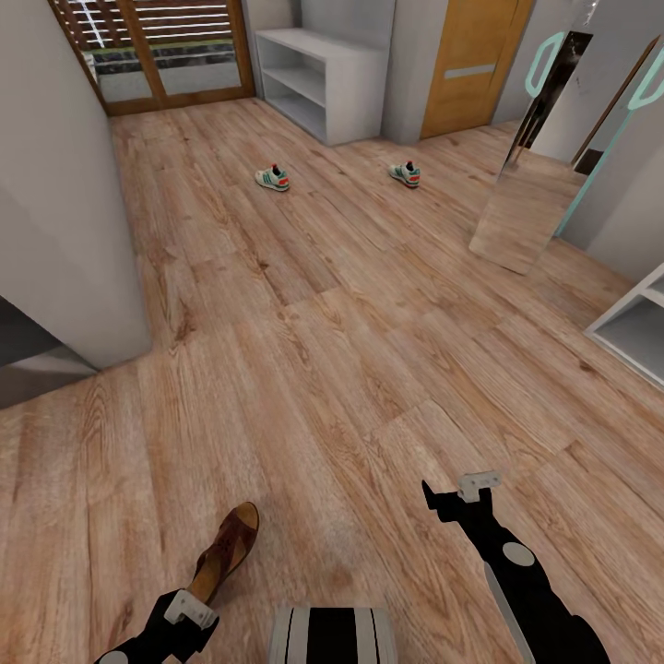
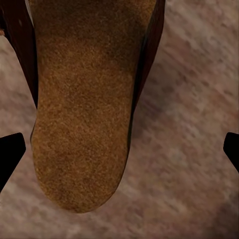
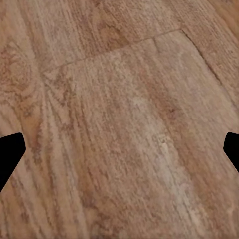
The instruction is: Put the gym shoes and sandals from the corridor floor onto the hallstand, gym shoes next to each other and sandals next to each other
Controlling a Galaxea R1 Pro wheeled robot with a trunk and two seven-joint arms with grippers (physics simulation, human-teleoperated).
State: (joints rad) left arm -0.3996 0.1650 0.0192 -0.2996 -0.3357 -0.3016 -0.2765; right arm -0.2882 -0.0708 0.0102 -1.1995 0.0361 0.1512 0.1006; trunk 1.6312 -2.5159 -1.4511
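Sandal [image 1: 224, 551] of brown leather lies on the corridor floor [image 1: 350, 350] at the near left, its heel end toward the robot and its toe pointing away and slightly right. The left gripper [image 1: 189, 613] sits right at that heel end; in the left wrist view its two dark fingertips [image 2: 10, 154] stand wide apart, with the tan insole [image 2: 82, 109] between them but nearer one tip, and nothing is gripped. Whether the fingers touch the sandal I cannot tell. The right gripper [image 1: 456, 493] hangs over bare planks at the near right, its tips also spread wide in the right wrist view, holding nothing. Far across the floor lie the two gym shoes, one on the left [image 1: 273, 177] and one on the right [image 1: 405, 173], well apart from each other. Behind them, against the far wall, stands the light-grey hallstand [image 1: 346, 88], beside an orange door [image 1: 468, 65].
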